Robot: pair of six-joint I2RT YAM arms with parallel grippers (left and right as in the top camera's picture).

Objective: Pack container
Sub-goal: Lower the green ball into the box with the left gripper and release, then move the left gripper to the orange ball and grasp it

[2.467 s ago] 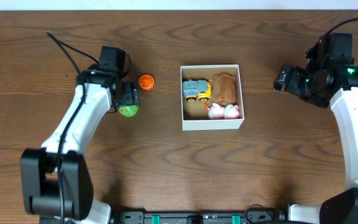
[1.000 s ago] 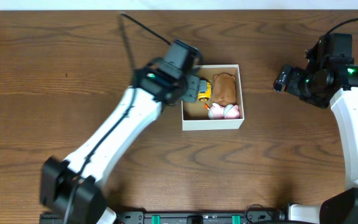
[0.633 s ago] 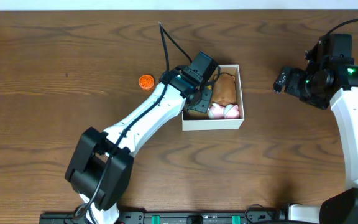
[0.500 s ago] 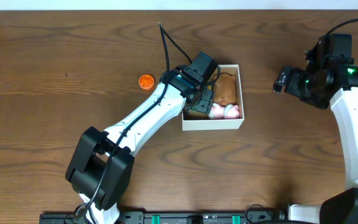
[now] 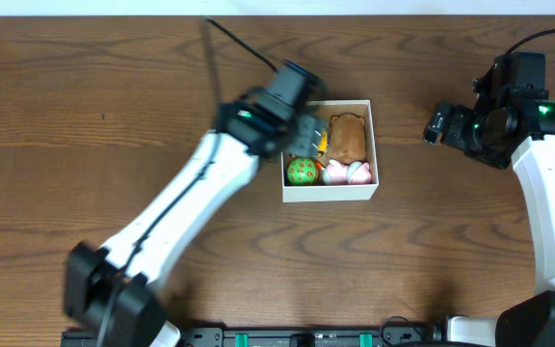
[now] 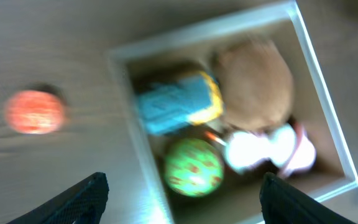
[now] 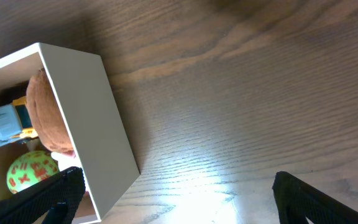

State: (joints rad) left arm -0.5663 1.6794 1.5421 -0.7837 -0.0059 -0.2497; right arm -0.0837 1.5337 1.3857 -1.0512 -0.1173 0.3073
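Step in hand: the green ball [image 6: 194, 167] lies inside the box [image 5: 328, 193], so I judge this drop finished and the arm free for the next toy.
Box: mid-table, a little toward the far edge and a little right of centre, open side up.
Already packed: a blue and yellow truck [image 6: 173, 102] at the far left, a brown soft toy [image 6: 253, 84] at the far right, a pink and white toy [image 6: 263, 149] at the near right, the green ball at the near left.
Left out: an orange ball [image 6: 35, 112] on the bare wood, near the box's left wall and apart from it.
Next move: probably fetch the orange ball; that calls for carrying the left arm toward the left edge, coming down around the ball and closing gently, since a round toy may roll off.
Left pincer [image 6: 183, 183]: spread wide, holding nothing, touching nothing, above the box's left part; both views of it are blurred.
Right pincer [image 7: 179, 183]: also spread wide and empty, over bare wood on the box's right side, toward the right edge.
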